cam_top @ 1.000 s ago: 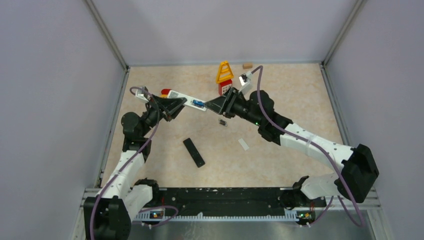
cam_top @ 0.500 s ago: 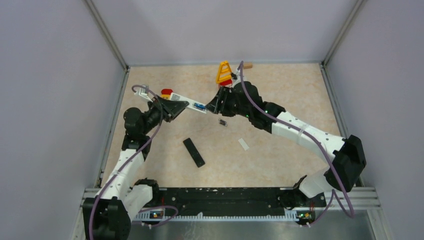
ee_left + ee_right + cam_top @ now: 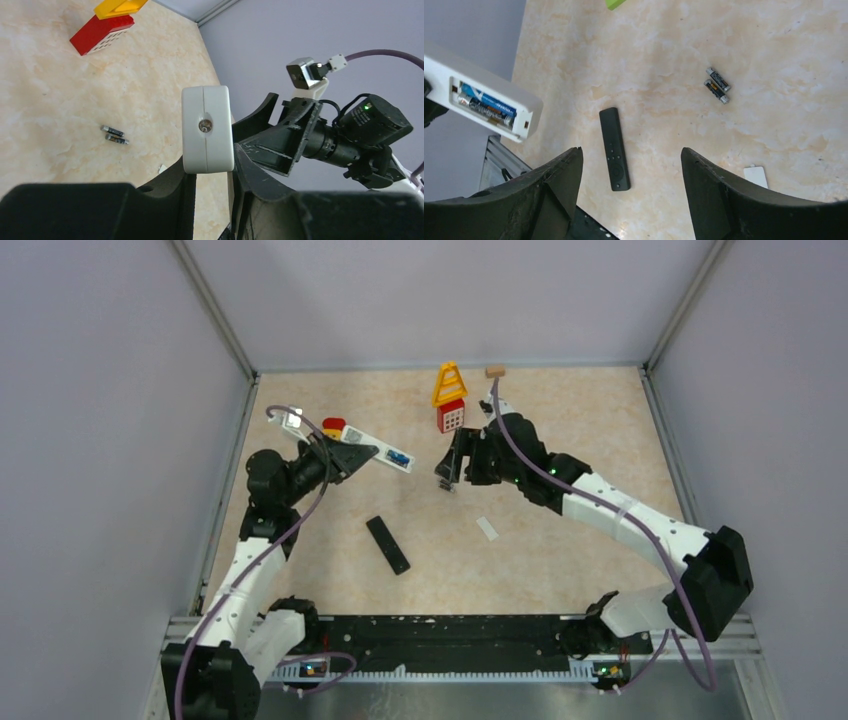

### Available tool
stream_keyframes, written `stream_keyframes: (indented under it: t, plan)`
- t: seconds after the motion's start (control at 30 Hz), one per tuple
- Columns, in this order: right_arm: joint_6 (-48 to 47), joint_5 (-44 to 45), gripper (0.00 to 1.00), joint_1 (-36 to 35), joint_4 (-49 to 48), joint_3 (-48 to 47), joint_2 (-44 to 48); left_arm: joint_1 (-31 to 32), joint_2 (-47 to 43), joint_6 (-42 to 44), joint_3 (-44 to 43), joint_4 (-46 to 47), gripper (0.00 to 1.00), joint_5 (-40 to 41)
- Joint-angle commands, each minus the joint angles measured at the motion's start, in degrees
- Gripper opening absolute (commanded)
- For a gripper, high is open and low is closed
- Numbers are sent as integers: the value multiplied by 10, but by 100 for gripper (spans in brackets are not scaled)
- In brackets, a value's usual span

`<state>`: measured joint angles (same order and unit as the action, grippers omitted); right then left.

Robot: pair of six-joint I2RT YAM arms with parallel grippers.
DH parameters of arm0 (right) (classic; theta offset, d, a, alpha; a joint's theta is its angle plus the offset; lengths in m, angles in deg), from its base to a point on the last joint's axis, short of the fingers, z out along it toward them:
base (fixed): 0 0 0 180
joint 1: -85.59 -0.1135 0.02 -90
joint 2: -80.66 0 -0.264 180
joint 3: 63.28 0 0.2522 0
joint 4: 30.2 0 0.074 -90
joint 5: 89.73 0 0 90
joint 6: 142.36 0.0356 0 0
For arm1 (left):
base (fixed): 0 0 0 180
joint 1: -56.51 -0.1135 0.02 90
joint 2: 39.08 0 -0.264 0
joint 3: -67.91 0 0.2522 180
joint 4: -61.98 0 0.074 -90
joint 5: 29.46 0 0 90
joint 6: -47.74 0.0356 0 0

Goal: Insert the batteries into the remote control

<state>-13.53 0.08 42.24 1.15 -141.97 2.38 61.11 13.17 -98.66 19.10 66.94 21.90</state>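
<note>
Looking down from the top external view, the left tool (image 3: 352, 454) is clamped on the white remote (image 3: 378, 453), holding it raised left of centre with its open bay facing up. The right tool (image 3: 447, 468) hangs with its fingers apart and empty, right over the loose batteries (image 3: 446, 486) on the worktop (image 3: 560, 440). A black remote (image 3: 388, 545) lies below centre, a white cover (image 3: 487, 528) lies to its right, and a toy stack (image 3: 449, 400) stands at upper middle.

From the left wrist, the white remote's end face sits squarely between the fingers. The loose batteries lie side by side at middle left.

From the right wrist, the bay at upper left shows two seated cells (image 3: 486, 104), one blue-wrapped, and it looks full. The loose pair lies at upper right.

The step in hand is probably picking up the white cover. Since it lies flat, it is best to straddle it across its width and close gently so it does not slide.

Bare worktop surrounds the pair, and the toy stack and walls are well apart. Only the held remote, near on the left, needs avoiding.
</note>
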Motion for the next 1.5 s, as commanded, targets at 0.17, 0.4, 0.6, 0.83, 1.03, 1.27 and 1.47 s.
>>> stream_keyframes:
  t: [0.17,0.4,0.6,0.83,1.03,1.27,1.47]
  plan:
    - [-69,64,86,9,66,55,47,1,19,48,3,-8,0,-7]
    - [-114,74,75,10,98,109,7,16,47,45,34,-10,0,-21]
    - [-134,42,72,10,97,136,-42,76,111,58,43,-15,0,-5]
    - [-153,55,66,9,101,132,-100,135,201,66,41,12,0,13]
    - [-163,75,63,8,120,120,-128,168,266,44,46,66,0,23]
    - [-187,80,59,3,123,117,-149,212,334,7,52,113,0,87]
    - [-197,87,56,-1,118,114,-158,243,346,-4,76,118,13,166]
